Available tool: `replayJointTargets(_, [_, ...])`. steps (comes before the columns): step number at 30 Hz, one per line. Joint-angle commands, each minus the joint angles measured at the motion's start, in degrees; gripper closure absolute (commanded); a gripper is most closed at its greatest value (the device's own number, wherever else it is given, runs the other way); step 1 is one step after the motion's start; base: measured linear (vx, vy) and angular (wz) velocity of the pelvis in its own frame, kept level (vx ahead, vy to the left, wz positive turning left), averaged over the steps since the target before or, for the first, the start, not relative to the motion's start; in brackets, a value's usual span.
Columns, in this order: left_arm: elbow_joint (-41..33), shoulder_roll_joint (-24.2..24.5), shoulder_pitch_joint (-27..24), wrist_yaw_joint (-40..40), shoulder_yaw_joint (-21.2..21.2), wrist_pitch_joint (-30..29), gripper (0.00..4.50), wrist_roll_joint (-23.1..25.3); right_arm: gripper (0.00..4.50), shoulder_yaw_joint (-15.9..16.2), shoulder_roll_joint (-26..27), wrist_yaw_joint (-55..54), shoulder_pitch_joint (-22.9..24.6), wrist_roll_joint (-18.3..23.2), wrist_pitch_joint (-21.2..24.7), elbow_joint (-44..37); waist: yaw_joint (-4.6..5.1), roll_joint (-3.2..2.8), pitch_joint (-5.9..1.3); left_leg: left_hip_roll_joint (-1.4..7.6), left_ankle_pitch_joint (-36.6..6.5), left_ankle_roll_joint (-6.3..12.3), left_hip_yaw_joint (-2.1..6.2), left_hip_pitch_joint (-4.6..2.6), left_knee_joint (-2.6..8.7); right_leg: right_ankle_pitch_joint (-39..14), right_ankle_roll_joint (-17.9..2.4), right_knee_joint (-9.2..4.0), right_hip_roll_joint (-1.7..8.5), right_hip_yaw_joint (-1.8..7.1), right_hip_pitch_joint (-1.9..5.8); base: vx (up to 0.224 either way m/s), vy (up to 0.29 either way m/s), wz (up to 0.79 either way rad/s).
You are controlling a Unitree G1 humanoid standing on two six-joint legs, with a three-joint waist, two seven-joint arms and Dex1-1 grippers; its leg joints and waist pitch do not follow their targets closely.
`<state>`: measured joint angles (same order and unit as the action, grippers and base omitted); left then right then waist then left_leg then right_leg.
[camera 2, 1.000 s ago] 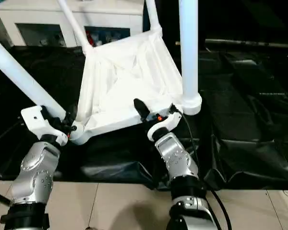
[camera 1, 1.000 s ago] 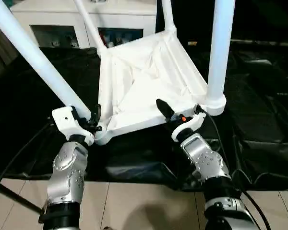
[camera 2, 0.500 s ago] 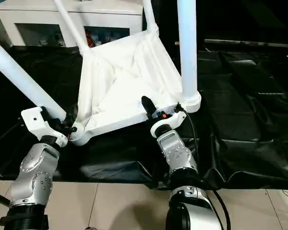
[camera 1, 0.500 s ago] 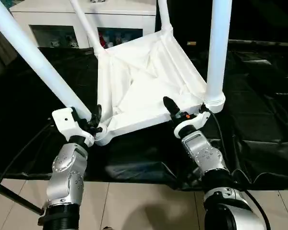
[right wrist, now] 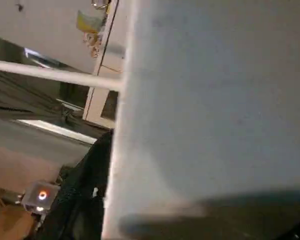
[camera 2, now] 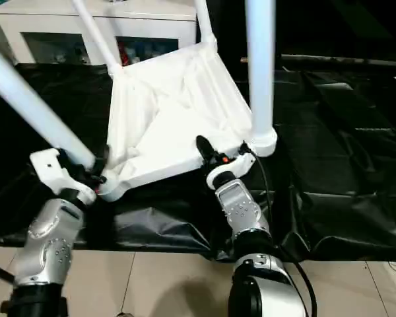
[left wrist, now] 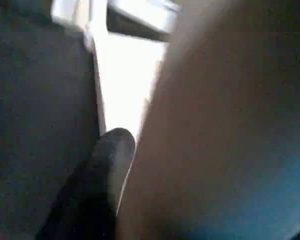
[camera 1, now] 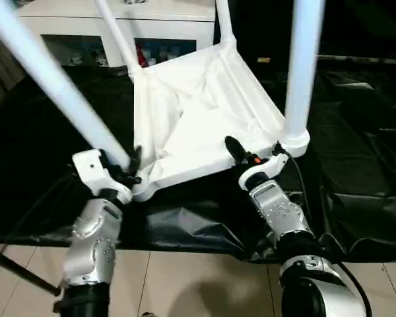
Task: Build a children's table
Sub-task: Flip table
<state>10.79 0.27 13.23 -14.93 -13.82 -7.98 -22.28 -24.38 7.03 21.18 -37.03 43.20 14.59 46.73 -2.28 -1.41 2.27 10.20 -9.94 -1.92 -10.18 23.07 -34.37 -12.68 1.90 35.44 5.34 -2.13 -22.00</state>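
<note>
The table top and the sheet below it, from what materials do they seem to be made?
The table top looks like white moulded plastic, with raised ribs and a smooth matt surface. The sheet looks like thin black plastic film, because it is glossy and wrinkled.

- A pale tiled floor point(camera 1: 185, 277) is seen along the near edge.
- A crumpled black sheet point(camera 1: 356, 152) is spread over a raised work table.
- The upturned table point(camera 1: 198, 119) is rested on the sheet, tilted.
- A white cabinet point(camera 1: 119, 26) is stood behind.
</note>
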Motion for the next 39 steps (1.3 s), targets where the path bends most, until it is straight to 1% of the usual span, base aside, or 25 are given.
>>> replayJointTargets(1, [1.43, -0.47, -0.52, -0.70, 0.62, -1.77, 1.39, -0.66, 2.37, 0.57, -0.28, -1.37, -1.84, -1.40, -1.82, -0.68, -0.33, 0.56, -3.98, 2.48, -2.88, 4.97, 0.28, -1.44, 3.48, 5.05, -16.01, -2.79, 2.29, 1.30, 2.16, 0.000, 0.000, 0.00])
replayJointTargets(2, [1.48, -0.45, -0.48, -0.67, 0.58, -1.70, 1.39, -0.62, 2.37, 0.51, -0.35, -1.48, -1.87, -1.45, -1.99, -0.68, -0.34, 0.69, -3.92, 2.45, -3.10, 5.45, 0.18, -1.45, 3.45, 5.06, -16.08, -2.82, 2.36, 1.31, 2.13, 0.000, 0.000, 0.00])
replayJointTargets(4, [1.86, -0.20, -0.20, -0.52, 0.12, -0.99, 1.34, -0.42, 2.37, -0.30, -0.95, -2.77, -2.25, -1.53, -3.32, -0.48, -0.40, 0.86, -3.80, 2.57, -4.04, 5.50, 0.16, -1.49, 3.56, 3.27, -15.78, -3.09, 2.50, 1.35, 2.12, 0.000, 0.000, 0.00])
replayJointTargets(6, [1.94, 0.23, -0.11, -0.62, -0.01, -0.83, 1.06, -0.21, 2.40, -0.21, -1.57, -2.99, -2.49, -2.14, -4.03, -0.17, -0.51, 0.83, -3.76, 2.61, -4.57, 5.02, 0.20, -1.59, 3.64, 2.04, -15.66, -3.11, 2.47, 1.34, 2.06, 0.000, 0.000, 0.00])
replayJointTargets(7, [1.79, 0.51, -0.13, -0.83, -0.10, -1.08, 0.95, -0.40, 2.41, -0.33, -1.81, -3.16, -2.64, -2.39, -4.36, -0.02, -0.48, 1.08, -3.67, 2.65, -5.09, 4.77, 0.16, -1.56, 3.72, 1.16, -15.44, -3.20, 2.43, 1.35, 2.03, 0.000, 0.000, 0.00])
replayJointTargets(9, [1.43, 0.98, -0.29, -1.22, -0.17, -1.36, 0.94, -0.70, 2.41, -0.54, -2.02, -3.33, -2.86, -2.58, -4.59, 0.07, -0.67, 0.97, -3.67, 2.70, -5.78, 4.18, 0.15, -1.69, 3.76, -0.13, -15.08, -3.25, 2.54, 1.40, 1.92, 0.000, 0.000, 0.00])
replayJointTargets(10, [1.08, 1.23, -0.53, -1.44, -0.10, -1.49, 0.74, -0.91, 2.41, -0.52, -2.17, -3.25, -3.03, -2.99, -4.91, 0.11, -0.83, 0.98, -3.58, 2.74, -5.93, 3.83, 0.11, -1.78, 3.83, -0.23, -14.78, -3.27, 2.40, 1.41, 1.78, 0.000, 0.000, 0.00])
replayJointTargets(11, [0.96, 1.39, -0.63, -1.46, -0.06, -1.55, 0.74, -0.90, 2.41, -0.58, -2.18, -3.37, -3.21, -3.09, -5.09, 0.15, -0.88, 1.20, -3.57, 2.75, -5.95, 3.76, 0.07, -1.75, 3.83, -0.17, -14.69, -3.27, 2.40, 1.44, 1.80, 0.000, 0.000, 0.00])
replayJointTargets(13, [0.53, 1.89, -0.99, -1.74, 0.04, -1.83, 0.53, -1.00, 2.41, -0.72, -2.25, -3.88, -3.85, -3.46, -6.11, 0.23, -1.04, 1.12, -3.61, 2.72, -5.72, 3.65, 0.03, -1.74, 3.82, 0.12, -14.50, -3.15, 2.45, 1.44, 1.77, 0.000, 0.000, 0.00])
replayJointTargets(15, [0.19, 2.37, -1.35, -2.45, 0.05, -1.90, 0.51, -1.19, 2.41, -1.08, -2.20, -4.32, -4.32, -3.11, -6.57, 0.18, -1.14, 1.15, -3.60, 2.70, -5.30, 3.67, 0.04, -1.69, 3.82, 0.37, -14.27, -3.12, 2.48, 1.46, 1.82, 0.000, 0.000, 0.00])
replayJointTargets(16, [-0.09, 3.21, -1.96, -3.27, -0.65, -1.50, 0.19, -1.57, 2.41, -1.07, -2.27, -5.02, -4.71, -3.47, -7.50, 0.13, -1.12, 0.98, -3.59, 2.67, -5.31, 3.64, 0.02, -1.71, 3.83, 0.37, -14.14, -3.16, 2.41, 1.44, 1.74, 0.000, 0.000, 0.00])
replayJointTargets(17, [-0.22, 3.55, -2.19, -3.59, -0.99, -1.51, 0.12, -1.83, 2.41, -1.01, -2.30, -5.25, -4.84, -3.71, -8.00, 0.12, -1.14, 0.79, -3.62, 2.64, -5.36, 3.34, 0.06, -1.73, 3.87, 0.27, -14.03, -3.14, 2.41, 1.40, 1.72, 0.000, 0.000, 0.00])
replayJointTargets(19, [-1.21, 5.09, -3.62, -6.10, -2.07, -1.36, 0.12, -3.25, 2.41, -1.60, -2.76, -6.17, -5.52, -3.63, -9.10, 0.26, -1.20, 0.94, -3.62, 2.70, -5.68, 2.99, 0.02, -1.83, 3.89, 0.60, -14.06, -3.08, 2.35, 1.41, 1.65, 0.000, 0.000, 0.00])
replayJointTargets(22, [-2.08, 6.69, -5.10, -8.41, -2.50, -1.31, 0.14, -3.90, 2.41, -2.19, -3.40, -6.65, -6.09, -3.36, -9.46, 0.45, -1.22, 0.90, -3.64, 2.66, -4.97, 3.36, -0.03, -1.78, 3.84, 1.67, -14.23, -2.91, 2.30, 1.37, 1.67, 0.000, 0.000, 0.00])
replayJointTargets(24, [-3.23, 8.77, -7.13, -11.66, -2.31, -1.79, 0.14, -4.59, 2.41, -2.47, -3.98, -6.58, -6.52, -3.48, -9.83, 0.91, -1.21, 1.12, -3.61, 2.63, -5.27, 3.49, -0.13, -1.81, 3.84, 1.16, -14.06, -2.93, 2.20, 1.38, 1.65, 0.000, 0.000, 0.00])
replayJointTargets(25, [-4.29, 10.49, -8.88, -14.27, -1.96, -1.83, 0.14, -4.68, 2.41, -2.46, -4.52, -6.63, -6.80, -3.82, -9.89, 1.30, -1.22, 0.96, -3.61, 2.62, -5.31, 3.39, -0.06, -1.77, 3.91, 0.58, -13.95, -2.86, 2.24, 1.35, 1.67, 0.000, 0.000, 0.00])
replayJointTargets(27, [-5.04, 12.05, -10.21, -16.29, -1.52, -1.34, 0.14, -4.46, 2.41, -2.23, -5.10, -6.63, -7.04, -4.32, -10.21, 1.56, -1.21, 1.18, -3.49, 2.71, -5.91, 3.21, -0.20, -1.94, 3.96, -0.47, -13.58, -3.00, 2.12, 1.38, 1.49, 0.000, 0.000, 0.00])
replayJointTargets(28, [-6.23, 14.02, -11.38, -18.67, -1.24, -3.12, 0.14, -5.33, 2.41, -2.03, -5.77, -6.64, -7.31, -4.74, -10.27, 1.43, -1.40, 0.99, -3.41, 2.80, -6.94, 2.58, -0.36, -2.17, 4.06, -1.68, -13.32, -3.09, 2.14, 1.44, 1.24, 0.000, 0.000, 0.00])
replayJointTargets(30, [-7.28, 15.56, -12.16, -20.60, -0.94, -4.18, 0.14, -5.92, 2.41, -1.68, -6.35, -6.79, -7.49, -5.44, -10.60, 1.31, -1.57, 0.95, -3.39, 2.97, -7.24, 1.86, -0.65, -2.32, 4.10, -2.14, -13.17, -3.05, 2.13, 1.45, 1.06, 0.000, 0.000, 0.00])
replayJointTargets(31, [-9.05, 17.55, -12.93, -22.80, -0.60, -5.78, 0.14, -6.77, 2.41, -1.10, -7.20, -7.08, -7.80, -6.53, -11.07, 1.08, -1.55, 0.98, -3.33, 2.99, -7.59, 1.19, -0.75, -2.34, 4.14, -2.47, -12.93, -2.98, 2.03, 1.46, 1.03, 0.000, 0.000, 0.00])
replayJointTargets(33, [-10.20, 18.72, -13.28, -24.00, -0.36, -6.64, 0.14, -7.16, 2.41, -0.69, -7.75, -7.25, -7.98, -7.21, -11.15, 0.92, -1.61, 1.02, -3.29, 2.91, -7.76, 0.74, -0.80, -2.33, 4.16, -2.61, -12.76, -2.92, 1.98, 1.49, 0.97, 0.000, 0.000, 0.00])
replayJointTargets(34, [-12.62, 21.22, -13.13, -25.82, 0.05, -8.06, 0.14, -7.61, 2.41, 0.81, -9.21, -7.74, -8.23, -9.53, -11.57, 0.22, -1.63, 1.05, -3.23, 2.88, -8.17, 0.33, -0.85, -2.38, 4.18, -2.85, -12.57, -2.92, 1.94, 1.54, 0.93, 0.000, 0.000, 0.00])
replayJointTargets(36, [-14.34, 23.30, -11.86, -26.68, 0.03, -8.82, 0.14, -7.97, 2.41, 2.16, -10.59, -8.36, -8.51, -11.79, -11.83, -0.55, -1.63, 1.01, -3.20, 2.70, -8.60, -0.23, -0.90, -2.35, 4.16, -3.47, -12.18, -2.86, 1.82, 1.57, 0.87, 0.000, 0.000, 0.00])
replayJointTargets(37, [-15.25, 24.24, -10.71, -27.33, 0.20, -8.87, 0.14, -8.16, 2.41, 2.67, -11.30, -8.82, -8.58, -12.85, -11.96, -1.14, -1.80, 1.12, -2.99, 2.71, -9.85, -0.87, -0.98, -2.48, 4.22, -5.06, -11.59, -3.14, 1.88, 1.74, 0.71, 0.000, 0.000, 0.00])
replayJointTargets(39, [-15.94, 24.97, -9.77, -28.03, 0.38, -8.96, 0.14, -8.36, 2.41, 2.94, -11.81, -9.18, -8.70, -13.45, -12.07, -1.42, -1.92, 1.15, -3.01, 2.66, -10.27, -1.39, -0.99, -2.48, 4.24, -6.03, -11.14, -3.17, 1.92, 1.78, 0.74, 0.000, 0.000, 0.00])
